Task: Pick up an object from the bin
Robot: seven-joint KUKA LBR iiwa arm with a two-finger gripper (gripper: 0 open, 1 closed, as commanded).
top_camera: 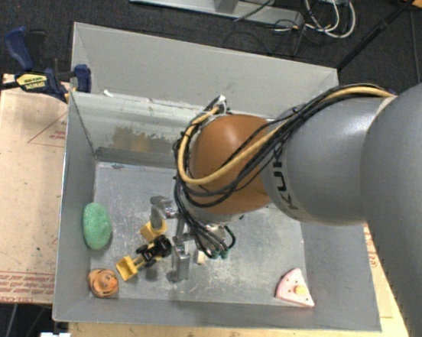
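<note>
Gripper (170, 239) open, jaws apart just right of yellow-and-black toy (142, 255); green lump (97, 226) well left of toy.

Green lump (97, 226), pink wedge (295, 287), perhaps a doughnut (103, 282)

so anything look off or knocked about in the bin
Nothing stands out. The green oval lump, the orange round thing and the pink wedge lie apart on the floor of the bin, none broken or over the rim. A yellow-and-black thing lies slantwise beside the open fingers.
</note>
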